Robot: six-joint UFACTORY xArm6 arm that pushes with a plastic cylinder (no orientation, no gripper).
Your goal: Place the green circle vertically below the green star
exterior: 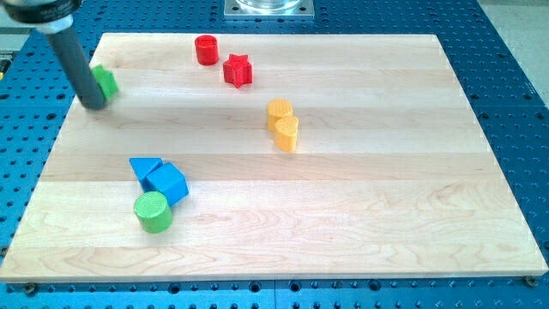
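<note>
Two blue blocks (160, 177) crowded the green circle (153, 211), risking deflection; my gripless tool tip (96, 106) touched the green star (105, 81).

A pale wooden bench (360, 223) lies on a blue perforated metal base (515, 77). Near the view's top stands a red plastic cylinder (206, 49), with a red plastic star (238, 70) just beside it to the right. Toward the middle, an orange plastic pentagon-like block (279, 111) touches an orange plastic heart (286, 133) below it. At lower left, a blue plastic triangle (144, 167) touches a blue plastic cube (167, 182).
</note>
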